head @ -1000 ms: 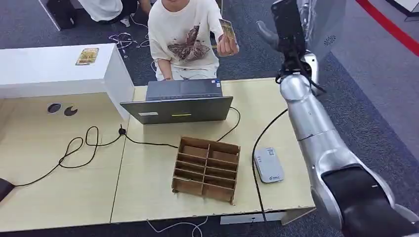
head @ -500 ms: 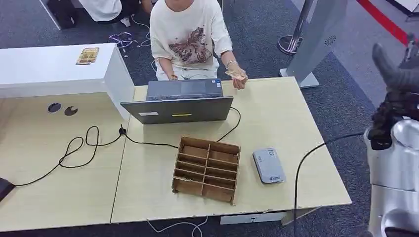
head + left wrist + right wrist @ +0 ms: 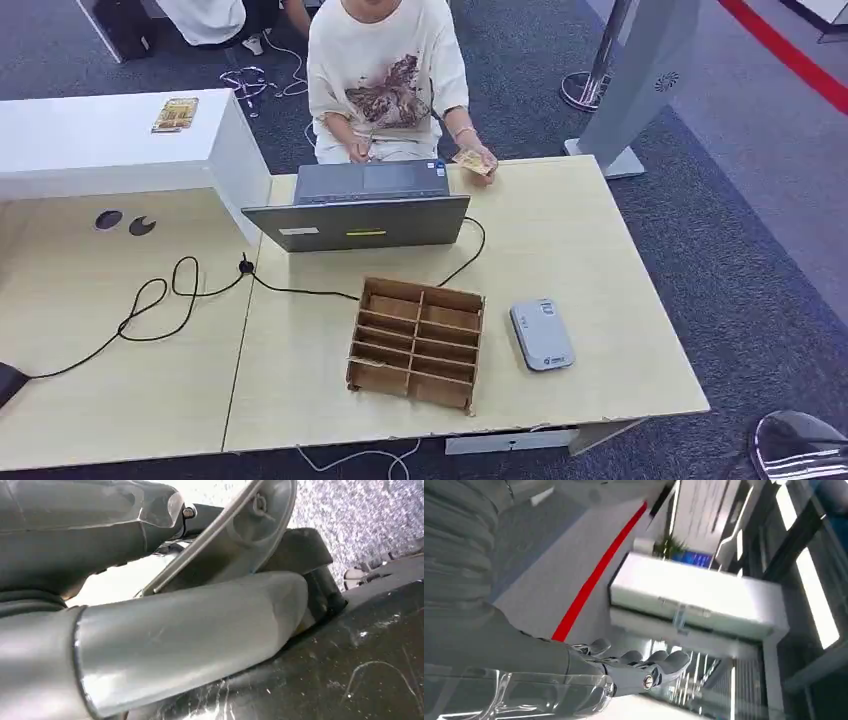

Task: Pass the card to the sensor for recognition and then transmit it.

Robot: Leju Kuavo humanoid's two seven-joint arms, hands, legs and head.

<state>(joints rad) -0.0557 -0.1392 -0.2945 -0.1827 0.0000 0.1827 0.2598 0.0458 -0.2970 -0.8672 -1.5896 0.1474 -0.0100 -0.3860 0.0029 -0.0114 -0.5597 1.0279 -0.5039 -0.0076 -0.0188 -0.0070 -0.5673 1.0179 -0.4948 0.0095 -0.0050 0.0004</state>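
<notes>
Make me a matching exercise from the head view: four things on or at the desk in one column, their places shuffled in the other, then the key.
Things
1. card reader
2. cardboard organizer
3. laptop
4. card

Places
A. in the person's hand, at the desk's far edge
B. lying flat, right of the organizer
C. standing open in front of the person
D. near the desk's front edge, left of the reader

Pairs: 1-B, 2-D, 3-C, 4-A

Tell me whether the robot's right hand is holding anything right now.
Nothing: the right hand is empty, fingers extended. The small yellowish card is in the seated person's hand.
</notes>
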